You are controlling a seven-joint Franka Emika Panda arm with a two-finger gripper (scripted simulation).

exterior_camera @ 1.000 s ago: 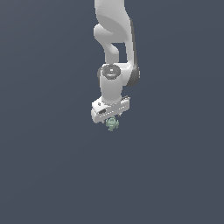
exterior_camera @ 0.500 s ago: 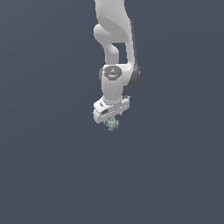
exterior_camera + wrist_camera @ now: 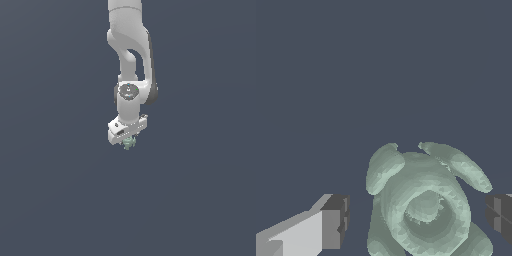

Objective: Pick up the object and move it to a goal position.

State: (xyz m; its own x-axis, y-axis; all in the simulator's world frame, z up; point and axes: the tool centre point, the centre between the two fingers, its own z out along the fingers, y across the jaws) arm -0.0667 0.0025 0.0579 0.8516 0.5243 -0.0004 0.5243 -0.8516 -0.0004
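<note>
The object (image 3: 129, 143) is a small pale grey-green knobbly lump with rounded bulges, right under the white gripper (image 3: 128, 140) in the exterior view. In the wrist view the object (image 3: 423, 205) fills the space between the two dark finger pads (image 3: 338, 220). The gripper (image 3: 417, 220) straddles it with its jaws apart. One pad stands a small gap away from the object; the other pad sits at its edge, and I cannot tell if it touches. The fingertips are mostly hidden in the exterior view.
The white arm (image 3: 131, 55) comes straight down from the top of the exterior view. A plain dark grey-blue surface (image 3: 60, 200) lies all around; nothing else shows.
</note>
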